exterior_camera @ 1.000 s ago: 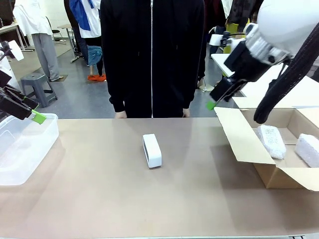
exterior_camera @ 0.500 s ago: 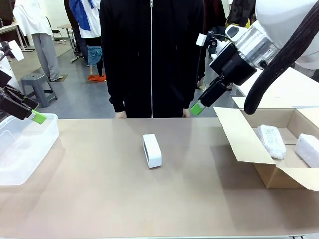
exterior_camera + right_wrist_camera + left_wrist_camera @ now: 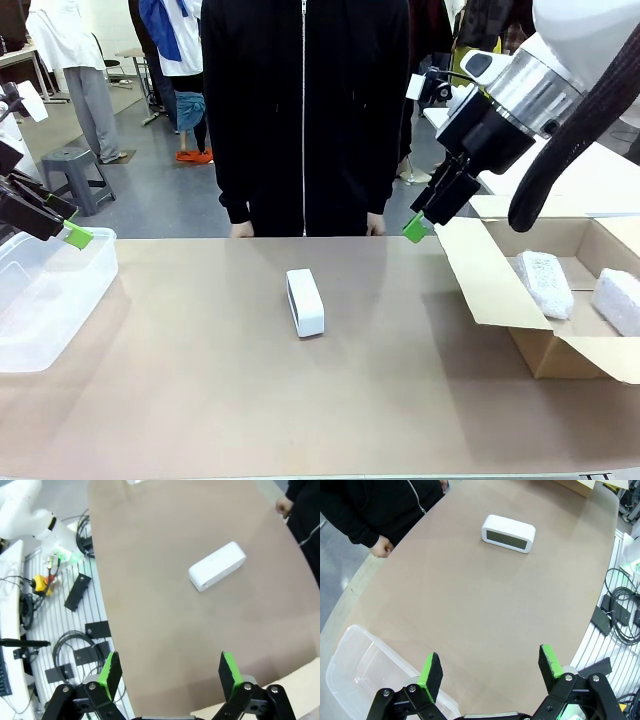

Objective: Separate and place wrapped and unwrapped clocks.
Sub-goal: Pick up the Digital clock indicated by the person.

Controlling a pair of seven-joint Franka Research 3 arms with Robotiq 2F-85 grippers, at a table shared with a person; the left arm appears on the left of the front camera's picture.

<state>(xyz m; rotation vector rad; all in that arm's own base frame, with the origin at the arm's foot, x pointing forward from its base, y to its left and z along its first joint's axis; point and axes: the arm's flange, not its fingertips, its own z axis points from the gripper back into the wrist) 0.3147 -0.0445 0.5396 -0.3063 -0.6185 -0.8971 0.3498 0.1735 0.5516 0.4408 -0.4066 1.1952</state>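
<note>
While left end effector [image 3: 490, 669] and right end effector [image 3: 169, 671] gape, smooth white rounded clock [image 3: 305, 302]

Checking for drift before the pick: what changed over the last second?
The right arm swung its open jaws out toward the table's middle, then back toward the cardboard box and a little lower. Nothing was gripped or let go. Unchanged: the left arm by the clear tub with jaws open, the bare clock on the table, and the left bundle and right bundle in the box.
</note>
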